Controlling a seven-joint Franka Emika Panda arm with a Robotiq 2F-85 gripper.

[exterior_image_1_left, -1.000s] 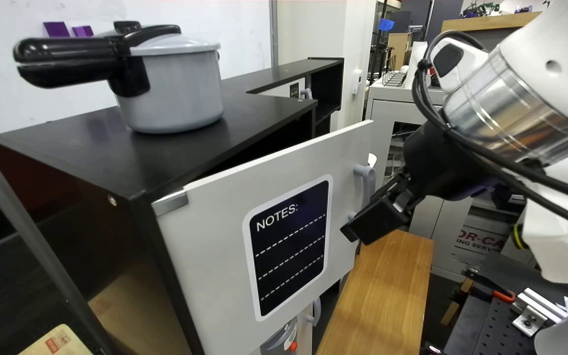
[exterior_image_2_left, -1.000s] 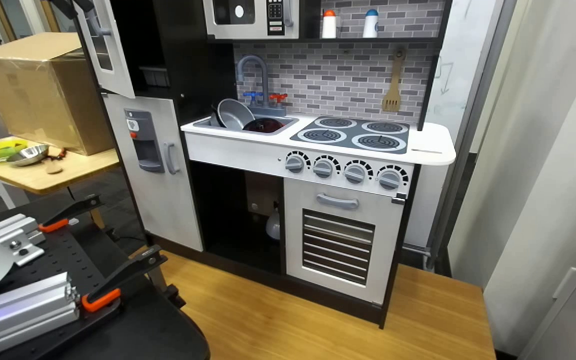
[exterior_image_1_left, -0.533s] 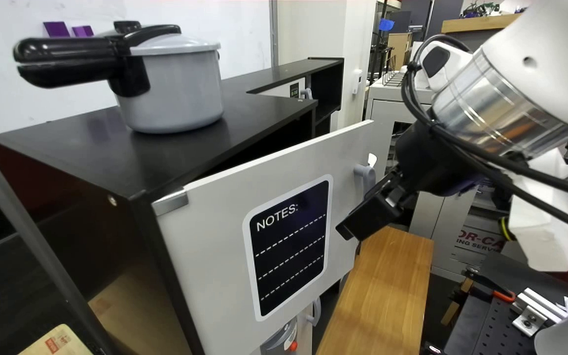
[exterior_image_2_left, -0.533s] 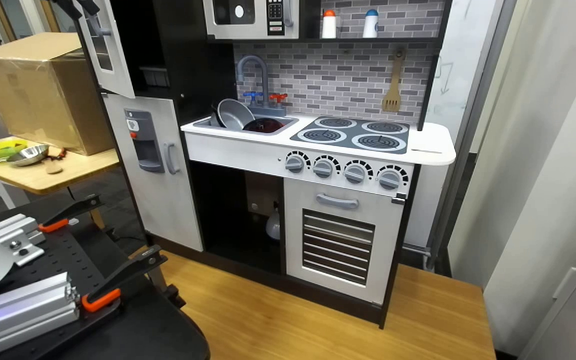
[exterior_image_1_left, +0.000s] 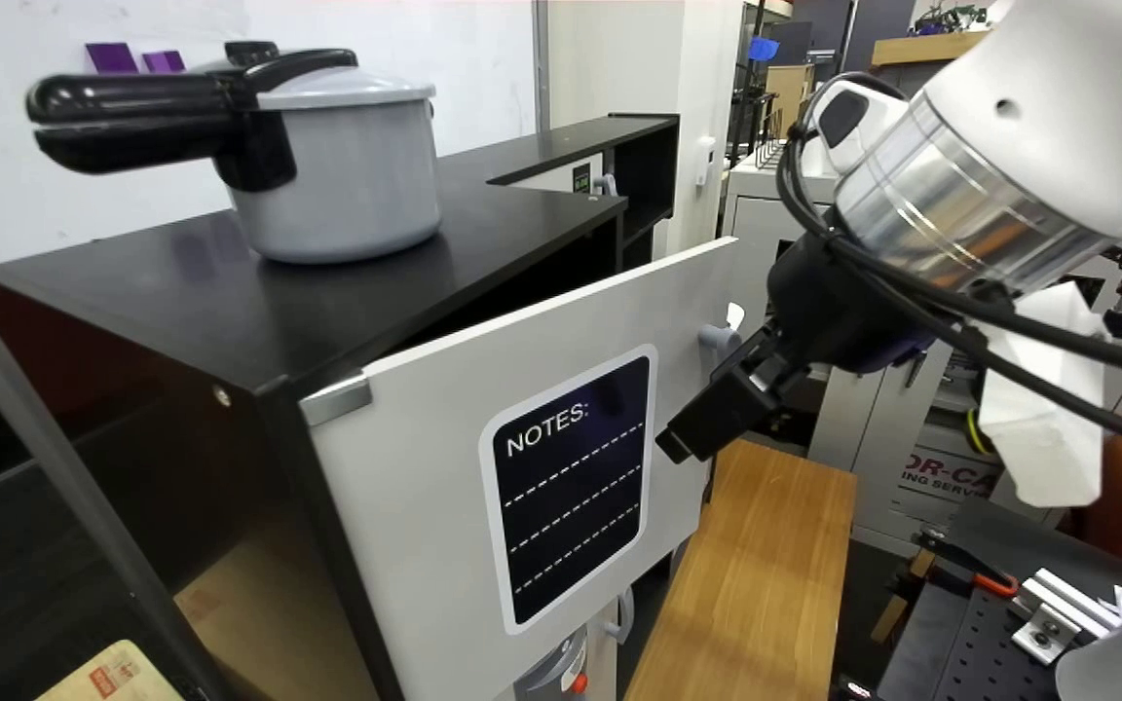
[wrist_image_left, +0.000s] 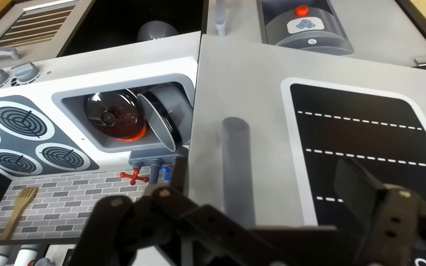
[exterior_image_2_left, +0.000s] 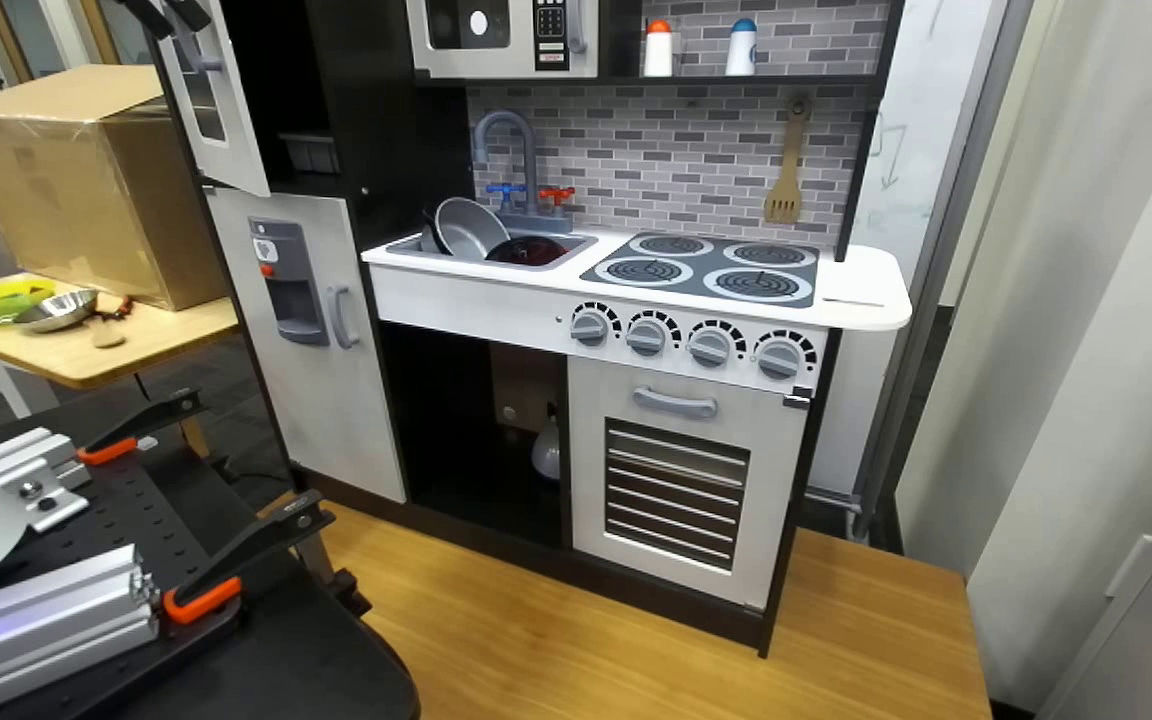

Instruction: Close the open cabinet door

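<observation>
The cabinet door [exterior_image_1_left: 425, 467] is a light-grey panel with a dark NOTES inset. It stands open, its free edge away from the black cabinet. It also shows at the upper left in an exterior view [exterior_image_2_left: 254, 150] and in the wrist view [wrist_image_left: 213, 96]. Its grey handle [wrist_image_left: 237, 166] lies between my spread fingers in the wrist view. My gripper [wrist_image_left: 268, 177] is open and empty, in front of the door's outer face. In an exterior view the gripper [exterior_image_1_left: 675, 446] covers part of the handle [exterior_image_1_left: 717, 337]. Whether it touches the door cannot be told.
A grey pot [exterior_image_1_left: 347, 175] with a black handle stands on the black cabinet top [exterior_image_1_left: 483, 224]. The lower fridge door [exterior_image_2_left: 316, 400] is below. The sink [wrist_image_left: 124, 147] holds a pan and a red pot. A wooden bench [exterior_image_1_left: 766, 565] is below the arm.
My gripper has moved slightly left and up in an exterior view, near the door's handle. The cabinet door has not visibly moved.
</observation>
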